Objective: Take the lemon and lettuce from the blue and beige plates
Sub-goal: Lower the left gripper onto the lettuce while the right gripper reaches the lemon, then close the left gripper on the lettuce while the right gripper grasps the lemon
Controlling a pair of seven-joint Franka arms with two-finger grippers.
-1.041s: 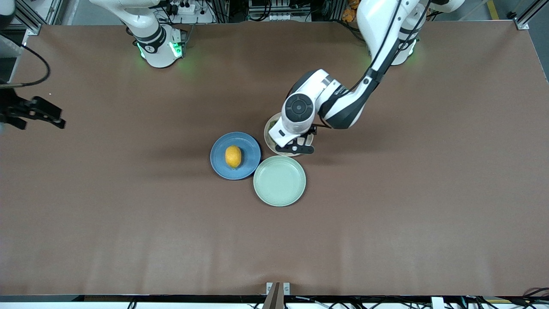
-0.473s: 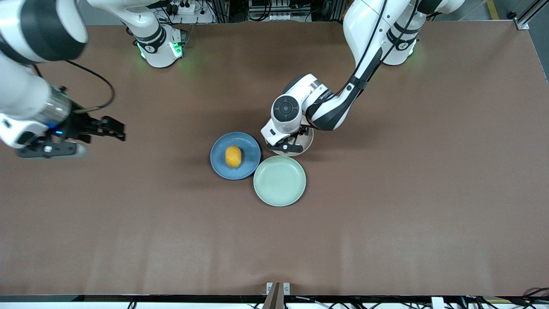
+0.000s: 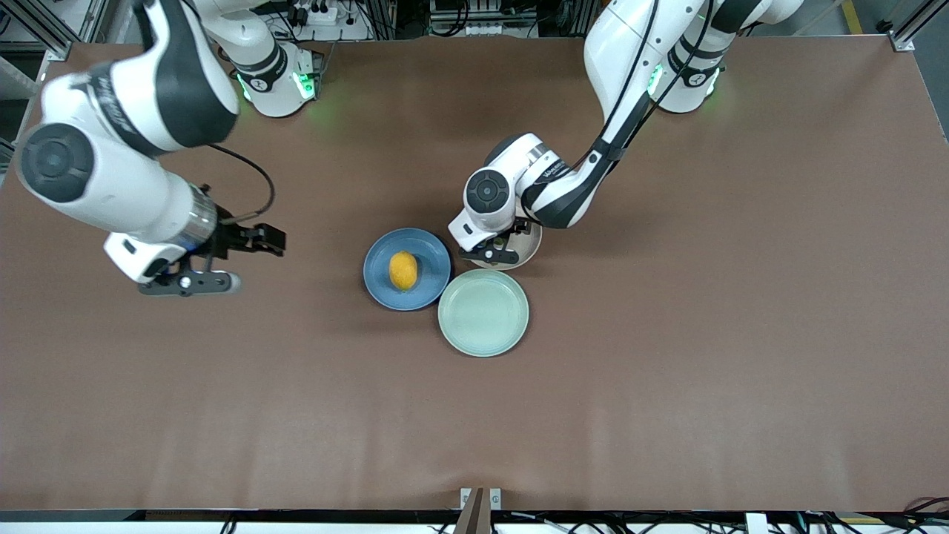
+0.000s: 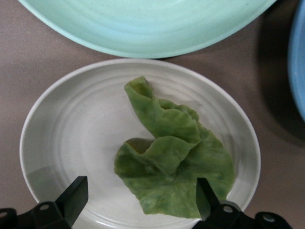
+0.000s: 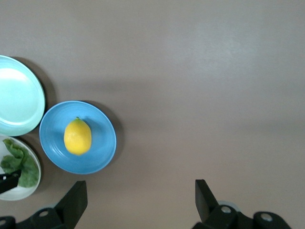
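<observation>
Sitting on the blue plate point(image 3: 407, 268) is the lemon point(image 3: 402, 270), and that plate serves as my landmark. Just beside it, toward the left arm's end of the desk and a little farther from the front camera, the beige plate point(image 3: 519, 254) carries the lettuce point(image 4: 172, 159), a crumpled green leaf lying on the dish. The mint-green plate point(image 3: 483, 312) lies touching or nearly touching the blue plate, nearer to the front camera than the beige one. The left end effector point(image 3: 495, 251) hangs low over the beige plate, its fingers point(image 4: 74, 195) spread wide to either side of the leaf and gripping nothing. The right end effector point(image 3: 194, 282) hovers over bare desk point(image 3: 667, 371) well apart from the blue plate, toward the right arm's end, fingers wide open and empty.
</observation>
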